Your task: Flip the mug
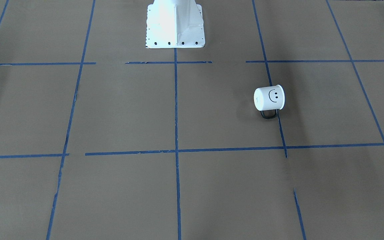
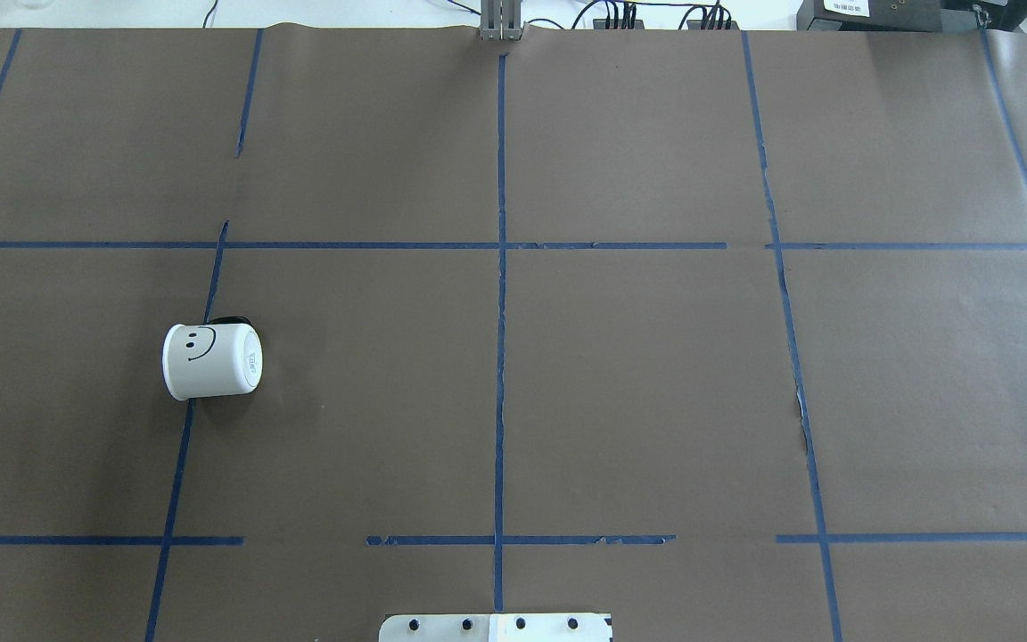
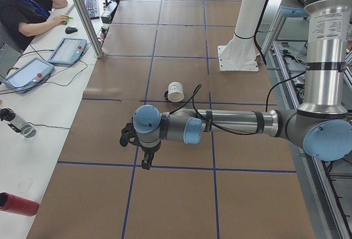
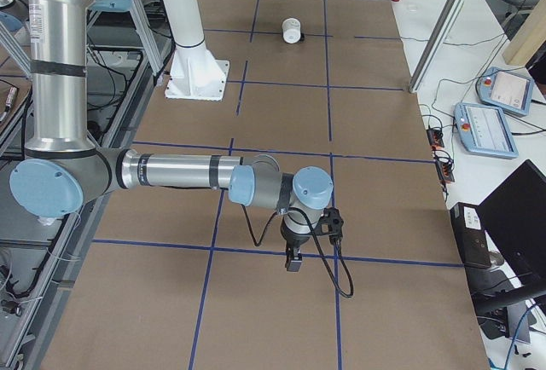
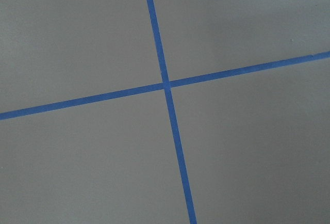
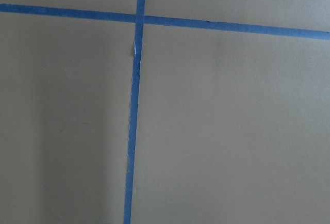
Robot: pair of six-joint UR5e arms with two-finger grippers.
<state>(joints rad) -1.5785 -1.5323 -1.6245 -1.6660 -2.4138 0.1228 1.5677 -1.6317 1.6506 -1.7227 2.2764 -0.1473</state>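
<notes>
The white mug (image 2: 212, 360) lies on its side on the brown paper table, on the robot's left half. Its smiley face points up and its black handle (image 1: 269, 114) rests on the side away from the robot. It also shows in the front view (image 1: 269, 97), the left side view (image 3: 175, 91) and the right side view (image 4: 292, 29). My left gripper (image 3: 145, 163) hangs over the table well short of the mug, towards the table's left end; I cannot tell whether it is open or shut. My right gripper (image 4: 293, 263) hangs far from the mug; I cannot tell its state either. Both wrist views show only paper and blue tape.
The white robot pedestal (image 1: 175, 25) stands at the table's robot side. Blue tape lines (image 2: 501, 267) grid the paper. An aluminium post (image 3: 82, 13), tablets (image 3: 27, 74), a seated person (image 3: 22, 7) and a red bottle (image 3: 19, 203) are along the operators' side.
</notes>
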